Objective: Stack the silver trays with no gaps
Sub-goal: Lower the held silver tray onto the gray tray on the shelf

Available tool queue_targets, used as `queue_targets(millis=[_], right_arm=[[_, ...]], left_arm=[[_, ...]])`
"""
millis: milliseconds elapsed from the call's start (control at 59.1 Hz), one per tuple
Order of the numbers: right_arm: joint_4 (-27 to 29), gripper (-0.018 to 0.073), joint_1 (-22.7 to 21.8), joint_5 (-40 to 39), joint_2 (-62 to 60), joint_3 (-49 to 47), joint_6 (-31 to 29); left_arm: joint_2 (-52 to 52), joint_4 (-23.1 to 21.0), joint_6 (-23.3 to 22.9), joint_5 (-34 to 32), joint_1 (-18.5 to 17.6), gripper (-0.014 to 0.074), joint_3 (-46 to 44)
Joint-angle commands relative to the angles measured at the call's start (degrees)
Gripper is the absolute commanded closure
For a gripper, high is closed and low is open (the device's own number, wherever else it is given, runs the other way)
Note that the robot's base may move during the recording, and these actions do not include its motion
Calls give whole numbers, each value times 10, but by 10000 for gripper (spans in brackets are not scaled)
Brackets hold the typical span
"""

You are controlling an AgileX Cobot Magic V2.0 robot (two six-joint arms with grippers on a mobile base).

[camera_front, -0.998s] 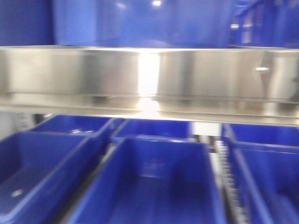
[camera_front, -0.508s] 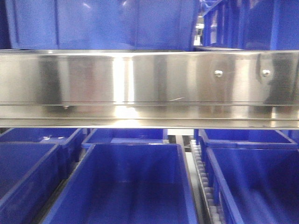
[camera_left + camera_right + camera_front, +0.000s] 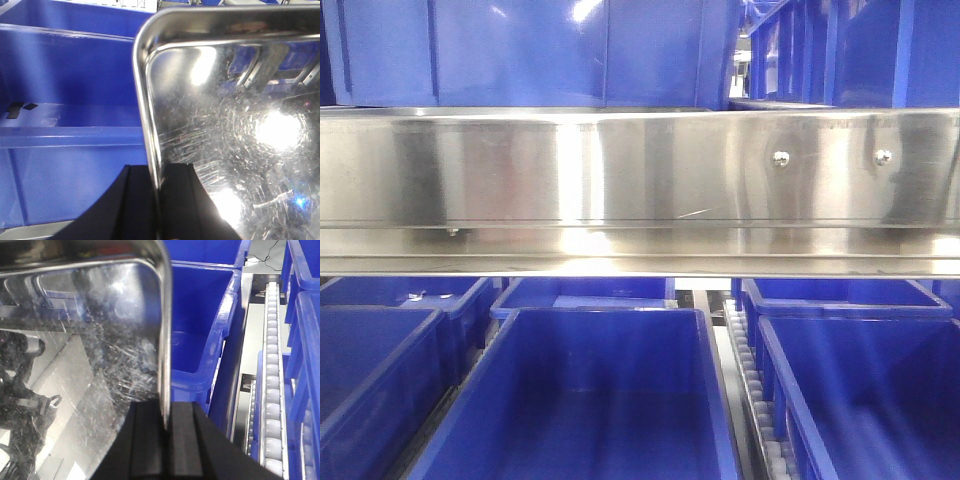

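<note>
In the left wrist view a silver tray (image 3: 225,125) fills the right side, scratched and shiny, its thin rim running down to my left gripper (image 3: 159,200). That gripper is shut on the rim, one black finger (image 3: 135,200) outside and one inside. In the right wrist view a silver tray (image 3: 90,340) fills the left side, and my right gripper (image 3: 167,440) is shut on its right rim. I cannot tell whether both views show the same tray. The front view shows no tray and no gripper.
A broad brushed-steel shelf rail (image 3: 640,180) with screws spans the front view, with blue bins (image 3: 520,50) above and deep blue bins (image 3: 580,400) below. A roller track (image 3: 750,390) runs between the lower bins. Blue bins (image 3: 65,90) (image 3: 200,325) and rollers (image 3: 272,365) lie beside the tray or trays.
The front view has shifted sideways along the shelf and lost its blur. Over the last half second rail and bins have barely moved.
</note>
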Motion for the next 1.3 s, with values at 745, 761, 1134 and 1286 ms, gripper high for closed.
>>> queue_targets(millis=[745, 761, 1134, 1286], right_arm=[[95, 638, 31, 102, 1, -5, -4], [95, 638, 35, 106, 3, -5, -4], [95, 638, 79, 162, 83, -5, -4], [95, 638, 79, 173, 118, -5, -4]], left_arm=[[-1, 60, 21, 192, -9, 603, -5], [-1, 62, 22, 199, -9, 603, -5], [27, 64, 51, 226, -9, 603, 56], [42, 64, 51, 211, -9, 603, 90]])
